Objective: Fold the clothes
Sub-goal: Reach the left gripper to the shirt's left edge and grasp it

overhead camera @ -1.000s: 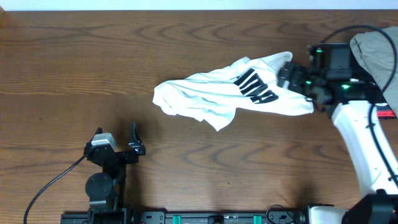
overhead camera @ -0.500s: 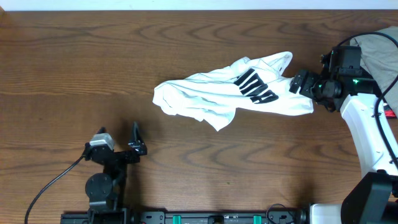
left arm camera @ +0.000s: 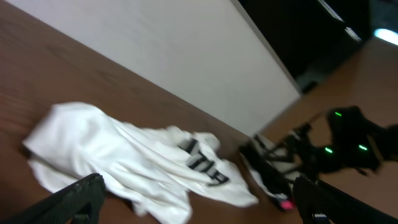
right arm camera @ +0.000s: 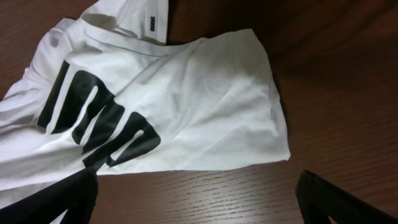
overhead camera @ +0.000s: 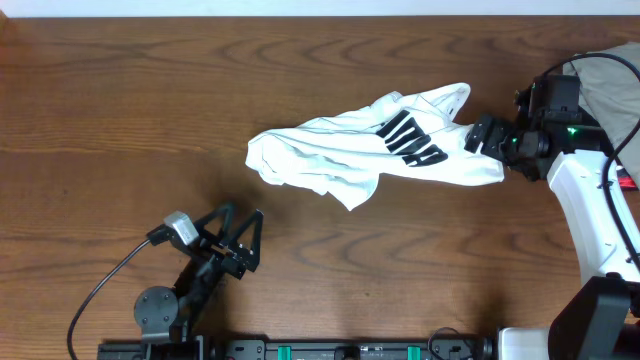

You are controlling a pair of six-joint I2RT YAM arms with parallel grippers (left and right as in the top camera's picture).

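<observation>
The clothes, a white T-shirt (overhead camera: 340, 155) with black lettering, lie crumpled and spread at centre right of the wooden table. The left wrist view shows the shirt (left arm camera: 118, 158) ahead, and in the right wrist view its lettered part (right arm camera: 199, 106) is at the left. My right gripper (overhead camera: 474, 135) stands open above the shirt's right end, with nothing between its fingers (right arm camera: 74, 196). My left gripper (overhead camera: 243, 213) is open near the front edge, apart from the shirt and pointing toward it, empty in its own view (left arm camera: 196, 190).
A heap of beige-grey garments (overhead camera: 605, 75) with a bit of red (overhead camera: 626, 182) lies at the far right behind the right arm (left arm camera: 348, 143). A black cable (overhead camera: 100, 290) trails from the left arm. A white wall (left arm camera: 155, 56) borders the table's far edge.
My left gripper has swung right and turned to face the shirt. My right gripper drew back a little to the right above the shirt, then held still.
</observation>
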